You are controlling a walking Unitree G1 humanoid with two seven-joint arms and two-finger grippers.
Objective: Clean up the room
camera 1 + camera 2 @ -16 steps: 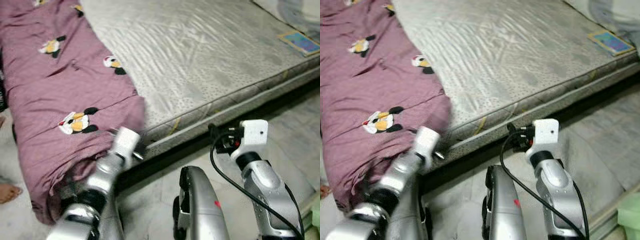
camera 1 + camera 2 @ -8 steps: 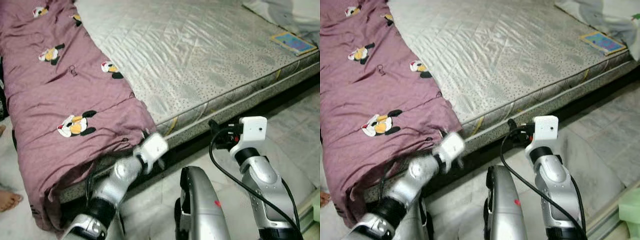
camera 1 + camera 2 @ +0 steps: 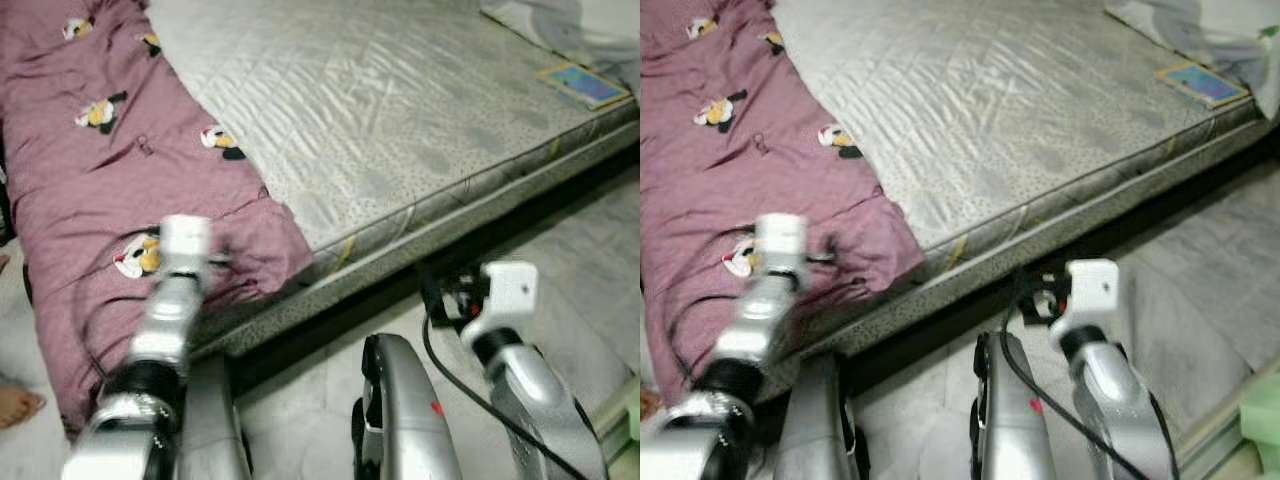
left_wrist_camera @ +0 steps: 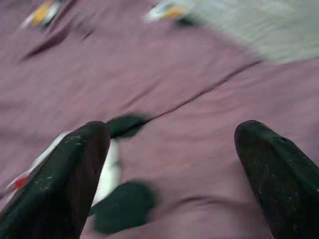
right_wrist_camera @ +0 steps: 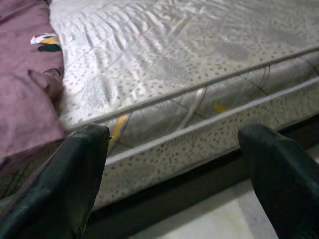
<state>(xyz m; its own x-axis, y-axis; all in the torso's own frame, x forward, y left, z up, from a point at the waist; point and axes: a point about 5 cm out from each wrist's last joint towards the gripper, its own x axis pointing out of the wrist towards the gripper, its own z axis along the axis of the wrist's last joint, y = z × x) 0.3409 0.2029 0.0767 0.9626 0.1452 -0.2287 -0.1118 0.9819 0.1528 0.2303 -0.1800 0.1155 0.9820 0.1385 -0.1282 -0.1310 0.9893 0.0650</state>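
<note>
Right now your left pincer [image 4: 169, 164] hovers spread wide just above the purple blanket [image 3: 90, 190], which drapes over the mattress's [image 3: 400, 110] left side and down its front edge. Your right pincer [image 5: 179, 164], also spread, hangs empty off the mattress's front edge, above the floor [image 3: 590, 270].

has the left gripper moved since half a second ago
Yes. The left gripper, open, has swung up from the mattress edge onto the purple blanket, over its cartoon print.
</note>
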